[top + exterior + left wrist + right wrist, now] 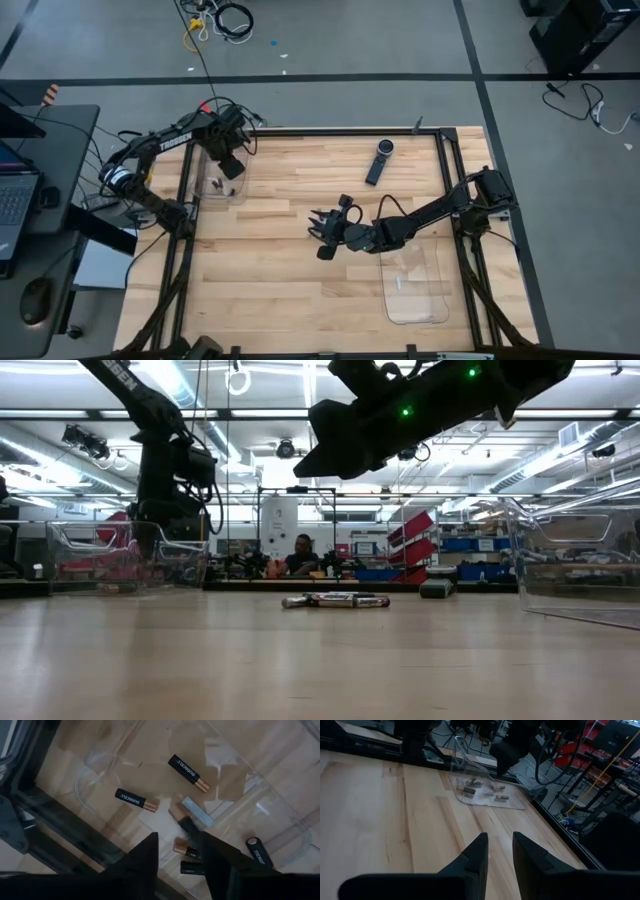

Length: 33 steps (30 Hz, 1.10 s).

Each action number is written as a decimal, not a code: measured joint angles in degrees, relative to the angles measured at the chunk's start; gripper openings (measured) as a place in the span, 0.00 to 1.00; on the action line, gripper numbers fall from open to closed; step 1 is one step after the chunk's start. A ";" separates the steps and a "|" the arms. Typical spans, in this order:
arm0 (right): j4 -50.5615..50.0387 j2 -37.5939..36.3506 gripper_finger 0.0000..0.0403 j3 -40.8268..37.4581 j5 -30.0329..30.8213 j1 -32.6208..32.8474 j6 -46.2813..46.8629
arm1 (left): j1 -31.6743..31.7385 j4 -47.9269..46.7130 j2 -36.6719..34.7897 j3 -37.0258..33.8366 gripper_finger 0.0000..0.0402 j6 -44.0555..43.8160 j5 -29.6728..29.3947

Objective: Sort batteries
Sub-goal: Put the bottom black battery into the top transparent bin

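Pale, smooth planked wooden tabletop (290, 280); glossy clear plastic tray (280, 795) on it holds black-and-copper cylindrical batteries (189, 772) with shiny metal ends

From above, the small black-and-copper cylindrical batteries (216, 185) in the clear plastic tray (236, 193) at the desk's far left are too small to count. The left end effector (177, 855) hides part of two of them.
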 joint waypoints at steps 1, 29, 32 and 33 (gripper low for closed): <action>0.00 0.00 0.19 0.00 0.00 -0.11 0.00 | 0.00 -0.03 -0.02 0.00 0.36 0.00 -0.02; -21.90 0.00 0.17 0.00 -21.09 -8.83 15.84 | -22.32 19.44 -27.47 1.10 0.38 -5.07 7.54; -26.99 0.00 0.17 0.00 -21.97 -9.28 16.00 | -26.31 24.53 -29.63 -2.20 0.38 -5.51 7.48; -28.64 0.00 0.17 0.00 -22.84 -9.35 15.92 | -27.54 26.03 -30.11 -3.40 0.38 -5.09 7.50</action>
